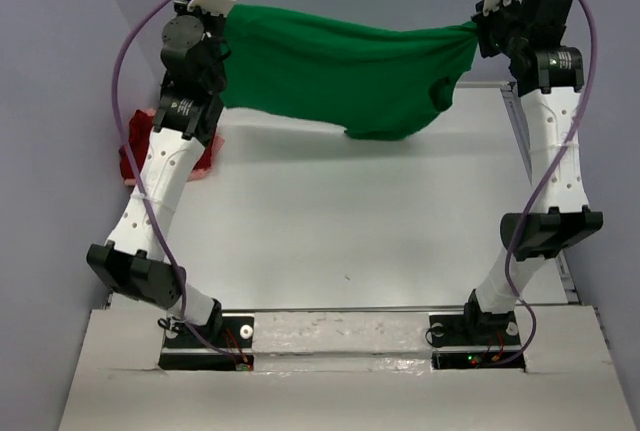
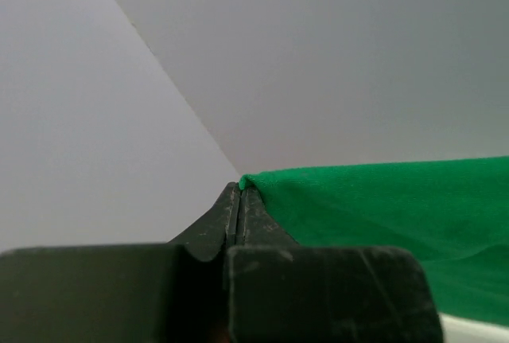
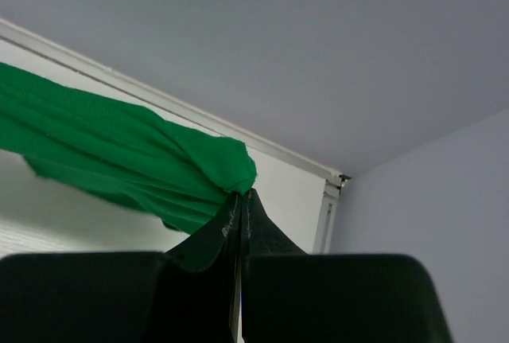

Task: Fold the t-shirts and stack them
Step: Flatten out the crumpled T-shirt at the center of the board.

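Two-arm rig viewed from above and behind, with both wrist views. Nearest are the arm bases at the bench [image 1: 330, 231] edge, with bare surface between and beyond them. Farther back, at the left margin behind the left arm, a red container sits on the bench. Farthest and highest, the green shirt [image 1: 330, 66] hangs in the air over the rear of the bench, stretched between the two raised arms.

The left end effector [image 1: 224, 9] is clamped on one end of the cloth. Its wrist view shows the fingers pressed together with a green edge [image 2: 382, 200] leaving the tips [image 2: 240, 189] rightward. The right end effector [image 1: 479, 33] is likewise clamped, here on a bunched knot of the fabric [image 3: 119, 144] that runs leftward from its tips [image 3: 241, 197].

The shirt's long axis therefore runs left to right, from one end effector to the other, and neither arm is nearer. The cloth sags lowest right of centre; whether that fold touches the bench cannot be told. Laying it flat for folding likely requires both arms to descend together, keeping their spacing so the span stays taut.
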Robot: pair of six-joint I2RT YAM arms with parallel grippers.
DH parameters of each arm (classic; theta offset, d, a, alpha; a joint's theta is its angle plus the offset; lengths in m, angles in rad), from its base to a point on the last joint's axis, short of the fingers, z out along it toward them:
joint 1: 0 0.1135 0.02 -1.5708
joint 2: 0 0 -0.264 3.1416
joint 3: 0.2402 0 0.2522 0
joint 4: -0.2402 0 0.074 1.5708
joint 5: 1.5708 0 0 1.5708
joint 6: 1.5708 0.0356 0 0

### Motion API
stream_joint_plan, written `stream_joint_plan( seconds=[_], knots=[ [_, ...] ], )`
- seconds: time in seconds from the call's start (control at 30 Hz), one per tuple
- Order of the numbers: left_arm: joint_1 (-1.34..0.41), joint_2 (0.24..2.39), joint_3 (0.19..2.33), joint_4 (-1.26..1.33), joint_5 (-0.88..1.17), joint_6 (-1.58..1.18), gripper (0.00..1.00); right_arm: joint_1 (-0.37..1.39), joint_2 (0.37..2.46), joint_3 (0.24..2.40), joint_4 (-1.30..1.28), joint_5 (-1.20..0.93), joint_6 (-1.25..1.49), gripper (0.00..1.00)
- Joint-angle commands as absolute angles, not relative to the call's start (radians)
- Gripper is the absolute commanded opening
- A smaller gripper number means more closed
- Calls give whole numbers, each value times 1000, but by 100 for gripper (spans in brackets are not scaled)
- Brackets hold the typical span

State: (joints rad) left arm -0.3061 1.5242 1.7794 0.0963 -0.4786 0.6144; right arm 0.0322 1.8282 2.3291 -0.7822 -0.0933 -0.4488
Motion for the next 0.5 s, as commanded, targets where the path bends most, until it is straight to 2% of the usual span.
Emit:
stream_joint_plan(
  seconds=[0.0,0.23,0.37,0.47],
  knots=[
    [-299,1402,1818,156,-482,551,0,28,1666,2317,-741,-94,-445,0],
    [-270,1145,1513,75,-384,508,0,28,1370,1929,-698,-115,-413,0],
    [-247,1025,1440,34,-396,502,0,28,1199,1867,-704,-98,-416,0],
    [-241,967,1471,-27,-361,491,0,28,1141,1917,-722,-94,-403,0]
  ],
)
